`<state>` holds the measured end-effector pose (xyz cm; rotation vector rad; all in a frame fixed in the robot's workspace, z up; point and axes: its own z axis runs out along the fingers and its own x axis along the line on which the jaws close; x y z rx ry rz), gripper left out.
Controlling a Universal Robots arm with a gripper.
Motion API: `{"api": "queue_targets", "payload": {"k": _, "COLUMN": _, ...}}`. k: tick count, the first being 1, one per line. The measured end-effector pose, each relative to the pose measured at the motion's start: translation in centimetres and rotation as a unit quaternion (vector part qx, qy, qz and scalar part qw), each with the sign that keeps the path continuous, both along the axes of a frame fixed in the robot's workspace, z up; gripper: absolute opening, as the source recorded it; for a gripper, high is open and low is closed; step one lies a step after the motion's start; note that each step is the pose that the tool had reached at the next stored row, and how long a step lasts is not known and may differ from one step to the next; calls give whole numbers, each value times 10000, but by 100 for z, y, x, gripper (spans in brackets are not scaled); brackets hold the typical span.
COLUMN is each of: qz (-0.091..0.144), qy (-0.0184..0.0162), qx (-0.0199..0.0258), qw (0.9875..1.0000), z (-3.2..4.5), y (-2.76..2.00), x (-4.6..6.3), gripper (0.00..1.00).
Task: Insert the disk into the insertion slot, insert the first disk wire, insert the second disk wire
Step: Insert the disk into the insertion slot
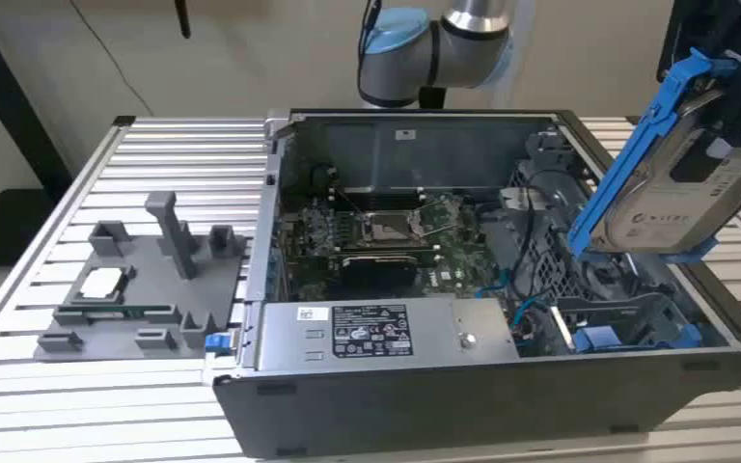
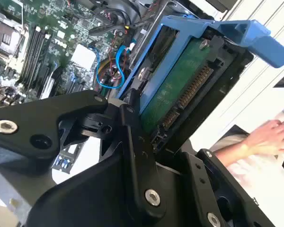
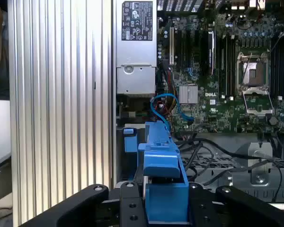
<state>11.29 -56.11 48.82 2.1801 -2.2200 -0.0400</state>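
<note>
gripper (image 3: 166, 208): jaws clenched on 1 disk (image 1: 664, 198) (tilted, aloft) | 1 insertion slot (image 1: 621, 328) below it, apart

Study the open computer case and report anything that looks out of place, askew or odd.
The disk stands out: the hand grips it tilted in the air at the exterior view's right, above the insertion slot, not seated in it. Nothing looks spilled or damaged.
</note>
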Motion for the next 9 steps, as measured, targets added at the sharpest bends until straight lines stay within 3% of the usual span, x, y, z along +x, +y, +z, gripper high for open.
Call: {"api": "queue_targets", "payload": {"k": 9, "qz": 0, "qy": -3, "qx": -1, "qw": 10000, "z": -19, "y": -8, "x": 0, "gripper": 33}}
